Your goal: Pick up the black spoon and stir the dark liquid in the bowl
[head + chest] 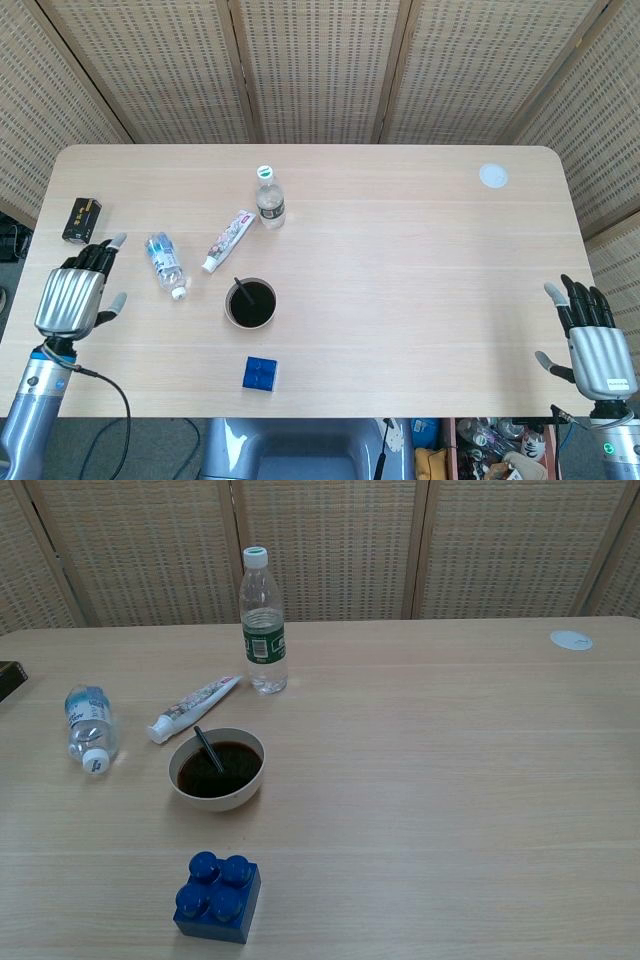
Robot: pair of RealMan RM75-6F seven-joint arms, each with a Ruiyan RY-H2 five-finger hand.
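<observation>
The black spoon (243,291) (208,748) stands in the white bowl (231,312) (222,799), its handle leaning up and left over the rim, its end sunk in the dark liquid (222,772). My left hand (71,297) hangs at the table's left edge, far from the bowl, fingers spread and empty. Off the right front corner my right hand (592,345) is held with fingers apart, holding nothing. Neither hand appears in the chest view.
An upright water bottle (269,198) (262,623) stands behind the bowl. A toothpaste tube (228,240) (194,707) and a small lying bottle (166,264) (86,727) are left of it. A blue brick (260,373) (217,896) sits in front, a black box (82,220) far left, a white disc (492,176) far right.
</observation>
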